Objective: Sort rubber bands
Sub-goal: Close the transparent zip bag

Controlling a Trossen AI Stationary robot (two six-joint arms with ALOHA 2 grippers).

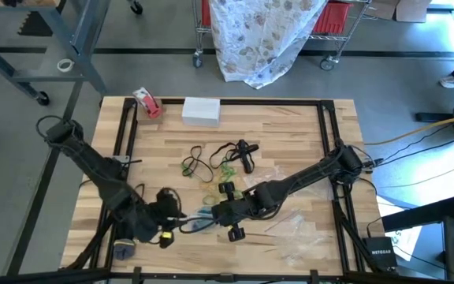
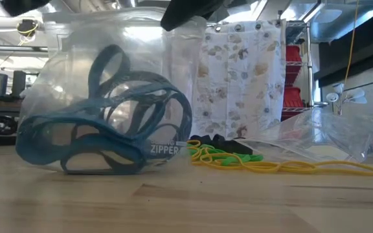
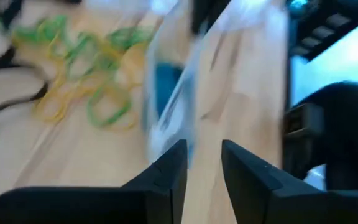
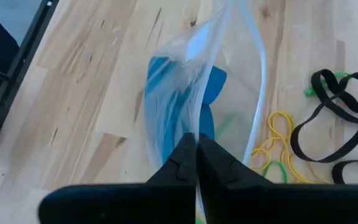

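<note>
Two arms, both matte black, chunky jointed segments w/ thin black cables looped along them. Left arm [image 1: 93,162] enters from the frame's left side; a small yellow marking sits near its wrist end, lower left of centre. Right arm [image 1: 306,177] comes in from the right, cable bundle at its base joint. Fingers [image 3: 166,171] on both are dark, flat, wedge-shaped plastic w/ smooth squared tips.

A bag [image 1: 198,224] is held upright by the right gripper near the table's [image 1: 290,126] front edge, with rubber bands [image 2: 102,123] inside it. Loose bands [image 1: 211,162] lie behind the bag; a box [image 1: 201,110] sits farther behind, at the far edge.
</note>
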